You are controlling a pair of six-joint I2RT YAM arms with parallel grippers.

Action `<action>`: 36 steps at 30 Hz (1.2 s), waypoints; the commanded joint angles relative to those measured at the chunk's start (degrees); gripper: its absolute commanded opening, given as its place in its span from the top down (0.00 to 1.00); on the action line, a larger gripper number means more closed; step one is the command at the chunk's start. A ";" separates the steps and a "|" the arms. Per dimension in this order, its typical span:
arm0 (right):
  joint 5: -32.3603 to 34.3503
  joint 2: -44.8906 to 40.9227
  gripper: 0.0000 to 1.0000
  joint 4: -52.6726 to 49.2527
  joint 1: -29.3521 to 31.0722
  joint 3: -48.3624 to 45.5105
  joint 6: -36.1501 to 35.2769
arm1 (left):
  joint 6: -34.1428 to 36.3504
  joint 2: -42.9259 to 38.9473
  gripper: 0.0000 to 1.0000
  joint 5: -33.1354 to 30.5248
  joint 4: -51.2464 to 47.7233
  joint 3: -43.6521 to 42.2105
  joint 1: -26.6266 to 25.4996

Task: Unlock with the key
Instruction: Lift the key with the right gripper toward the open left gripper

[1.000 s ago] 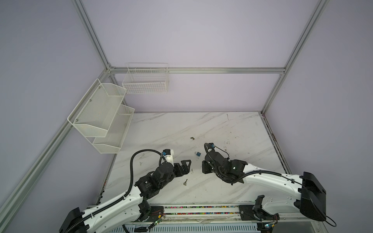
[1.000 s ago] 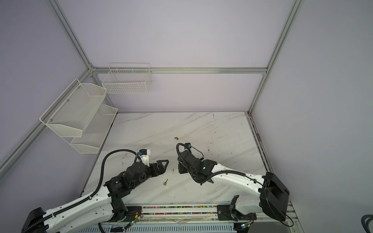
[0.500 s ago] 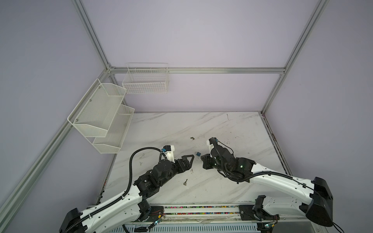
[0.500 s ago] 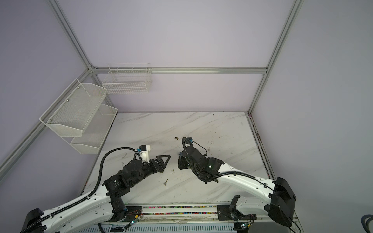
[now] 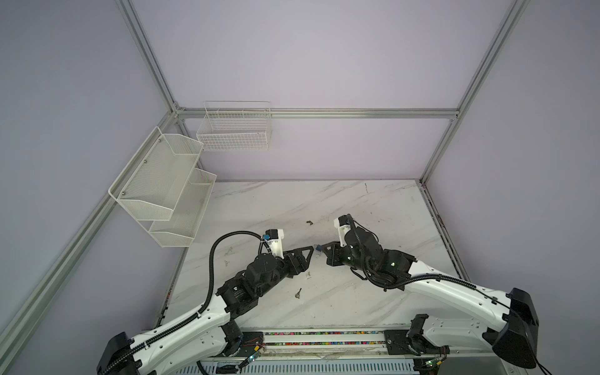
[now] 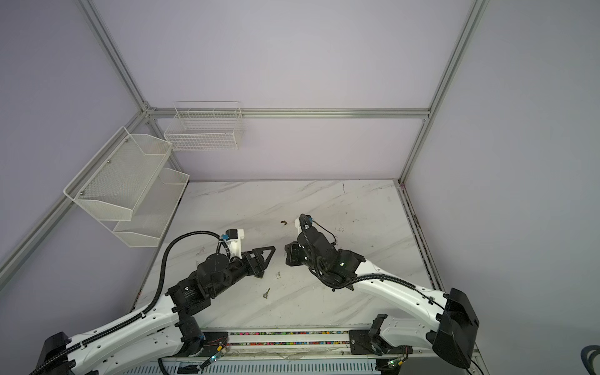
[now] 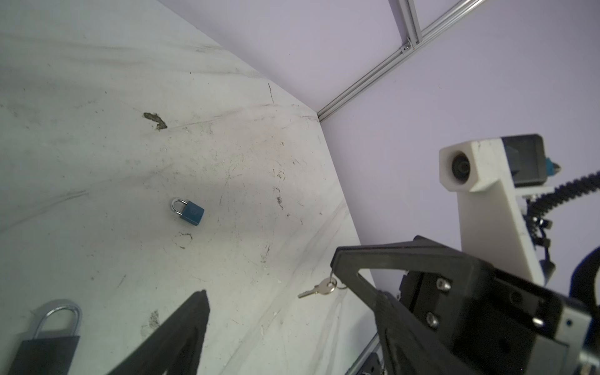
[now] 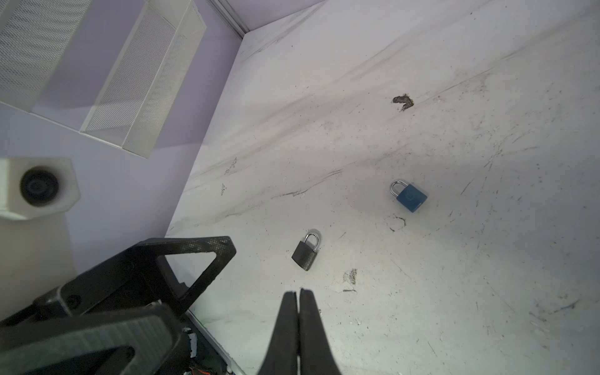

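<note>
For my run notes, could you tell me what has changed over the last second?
Both grippers rose higher above the table: the left gripper open, the right gripper shut on a dangling key. Nothing was grasped or released. The padlock and loose key stayed put.
</note>
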 commanded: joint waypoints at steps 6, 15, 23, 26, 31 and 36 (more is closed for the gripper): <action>-7.26 -1.87 0.96 -1.87 -3.71 3.57 1.87 | 32.81 -1.66 0.20 6.37 10.64 0.21 -0.25; -9.19 -2.25 0.96 -5.05 -3.85 8.18 -1.07 | 51.74 1.80 0.19 9.56 22.60 -3.77 -0.20; -10.59 -2.99 0.96 -5.22 -3.86 9.66 -2.55 | 55.45 9.30 0.26 9.55 32.00 -2.33 -0.21; -11.34 -3.51 0.96 -4.35 -3.81 9.53 -2.77 | 55.34 11.92 0.36 10.84 34.16 -1.67 -0.26; -11.56 -4.05 0.96 -3.64 -3.80 9.08 -3.08 | 54.42 14.53 0.49 11.72 36.33 -1.01 -0.20; -11.42 -4.64 0.96 -3.29 -3.81 8.38 -3.08 | 53.99 15.49 0.58 11.82 38.64 -1.71 -0.27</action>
